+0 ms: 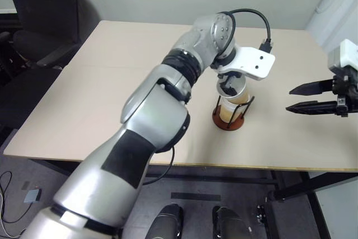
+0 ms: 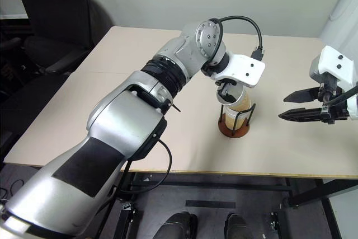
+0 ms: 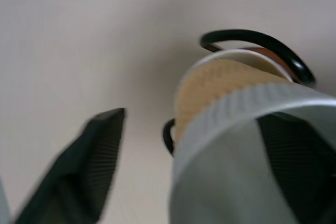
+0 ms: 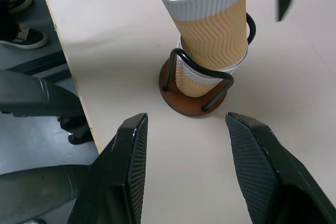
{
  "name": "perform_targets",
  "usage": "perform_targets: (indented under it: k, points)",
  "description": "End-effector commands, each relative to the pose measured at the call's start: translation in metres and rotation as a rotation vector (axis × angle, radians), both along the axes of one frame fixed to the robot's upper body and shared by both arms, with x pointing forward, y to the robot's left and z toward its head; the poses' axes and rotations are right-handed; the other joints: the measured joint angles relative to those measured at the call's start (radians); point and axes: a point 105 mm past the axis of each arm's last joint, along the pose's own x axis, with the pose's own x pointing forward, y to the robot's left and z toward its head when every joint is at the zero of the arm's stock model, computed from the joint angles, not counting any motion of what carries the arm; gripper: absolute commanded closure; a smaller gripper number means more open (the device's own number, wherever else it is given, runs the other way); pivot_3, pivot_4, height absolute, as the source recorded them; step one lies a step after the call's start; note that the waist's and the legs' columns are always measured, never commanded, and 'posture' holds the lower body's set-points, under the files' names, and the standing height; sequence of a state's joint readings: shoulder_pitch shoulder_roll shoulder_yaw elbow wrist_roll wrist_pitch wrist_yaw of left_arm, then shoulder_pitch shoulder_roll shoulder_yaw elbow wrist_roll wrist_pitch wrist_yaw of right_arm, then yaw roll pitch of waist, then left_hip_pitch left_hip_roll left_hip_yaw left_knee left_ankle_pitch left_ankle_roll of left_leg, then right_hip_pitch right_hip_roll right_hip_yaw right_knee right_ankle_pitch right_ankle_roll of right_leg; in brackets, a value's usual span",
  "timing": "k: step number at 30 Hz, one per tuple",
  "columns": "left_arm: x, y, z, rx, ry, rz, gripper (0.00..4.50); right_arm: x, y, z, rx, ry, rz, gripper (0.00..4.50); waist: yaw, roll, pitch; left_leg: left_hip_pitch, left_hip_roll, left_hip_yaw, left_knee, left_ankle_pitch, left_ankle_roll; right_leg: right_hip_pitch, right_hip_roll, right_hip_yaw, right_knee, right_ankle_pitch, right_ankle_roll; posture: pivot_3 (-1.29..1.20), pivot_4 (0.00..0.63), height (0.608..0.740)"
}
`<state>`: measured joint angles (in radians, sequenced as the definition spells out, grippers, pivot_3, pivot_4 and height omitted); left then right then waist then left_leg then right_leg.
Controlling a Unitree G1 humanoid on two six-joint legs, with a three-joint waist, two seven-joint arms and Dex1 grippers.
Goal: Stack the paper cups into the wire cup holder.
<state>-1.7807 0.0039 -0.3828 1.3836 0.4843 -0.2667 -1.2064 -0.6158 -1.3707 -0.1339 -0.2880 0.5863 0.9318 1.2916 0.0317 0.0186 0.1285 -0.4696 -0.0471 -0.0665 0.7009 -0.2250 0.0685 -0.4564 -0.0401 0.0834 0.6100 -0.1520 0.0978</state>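
Observation:
The wire cup holder (image 4: 181,100), a reddish-brown disc with black wire loops, stands on the table right of centre. A tan paper cup (image 4: 197,82) sits upright in it. Another paper cup (image 4: 210,19) is nested into that one and leans to one side. My left gripper (image 1: 230,88) is open at the leaning cup's rim: one finger (image 3: 299,166) is inside the cup, the other finger (image 3: 79,171) is outside, clear of the wall. My right gripper (image 1: 290,99) hangs open and empty to the right of the holder, pointing toward it.
The beige table (image 1: 112,82) has bare surface to the left and behind the holder. Its near edge (image 1: 224,166) runs just in front of the holder. A black office chair (image 1: 45,9) stands beyond the far left corner.

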Motion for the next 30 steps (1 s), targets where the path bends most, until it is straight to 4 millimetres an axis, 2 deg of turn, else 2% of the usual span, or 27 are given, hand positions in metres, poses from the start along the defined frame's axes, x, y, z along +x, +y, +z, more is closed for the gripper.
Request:
perform_targets:
  k: [1, 4, 6, 14, 18, 20, 24, 30]
  points:
    - [-0.002, -0.013, 0.04, -0.181, -0.087, -0.008, 0.04, -0.003, -0.001, 0.014, -0.013, -0.068, -0.002, 2.16, 0.0, 0.0, 0.0, 0.0, 0.0, 0.0, 0.0, 0.0, 0.0, 0.0, 0.0, 0.0, 0.0, 0.0, 0.0, 0.0, 0.15, 0.74]
    - [0.0, -0.017, 0.058, -0.305, -0.123, 0.009, 0.04, 0.0, -0.003, 0.014, -0.017, -0.074, 0.0, 2.16, 0.0, 0.0, 0.0, 0.0, 0.0, 0.0, 0.0, 0.0, 0.0, 0.0, 0.0, 0.0, 0.0, 0.0, 0.001, 0.0, 0.15, 0.74]
    - [0.003, -0.017, 0.063, -0.338, -0.146, 0.022, 0.04, 0.002, -0.003, 0.014, -0.021, -0.077, 0.006, 2.16, 0.0, 0.0, 0.0, 0.0, 0.0, 0.0, 0.0, 0.0, 0.0, 0.0, 0.0, 0.0, 0.0, -0.001, 0.001, 0.0, 0.15, 0.74]
    - [0.004, -0.015, 0.056, -0.323, -0.129, 0.024, 0.04, 0.005, 0.0, 0.016, -0.019, -0.082, 0.024, 2.16, 0.0, 0.0, 0.0, 0.003, -0.001, 0.0, 0.0, 0.0, 0.001, 0.003, -0.001, 0.0, 0.0, -0.001, 0.002, 0.0, 0.15, 0.74]
    - [0.005, -0.01, 0.065, -0.368, -0.121, 0.032, 0.04, 0.006, 0.001, 0.017, -0.017, -0.083, 0.024, 2.16, 0.0, 0.0, 0.0, 0.003, -0.001, 0.0, 0.0, 0.0, 0.0, 0.003, -0.001, 0.0, 0.0, -0.001, 0.002, 0.0, 0.15, 0.74]
    - [0.008, 0.01, 0.072, -0.429, -0.039, 0.046, 0.04, 0.004, 0.005, 0.015, -0.012, -0.075, 0.035, 2.16, -0.001, 0.0, 0.0, 0.003, -0.001, 0.0, 0.0, 0.0, 0.0, 0.002, -0.001, 0.0, 0.0, -0.001, 0.002, 0.0, 0.15, 0.74]
    - [0.017, 0.061, 0.07, -0.502, 0.113, 0.09, 0.04, 0.005, 0.006, 0.011, -0.007, -0.064, 0.044, 2.16, -0.013, 0.002, -0.001, 0.004, -0.001, 0.0, -0.001, 0.0, 0.0, 0.002, 0.0, 0.001, 0.001, -0.001, 0.001, 0.0, 0.15, 0.74]
    - [0.024, 0.14, 0.081, -0.813, 0.37, 0.218, 0.04, 0.023, 0.001, 0.006, -0.004, -0.083, 0.04, 2.16, -0.017, 0.002, -0.001, 0.008, -0.001, 0.001, -0.001, 0.001, 0.0, 0.004, 0.001, -0.001, 0.002, -0.001, -0.001, 0.0, 0.15, 0.74]
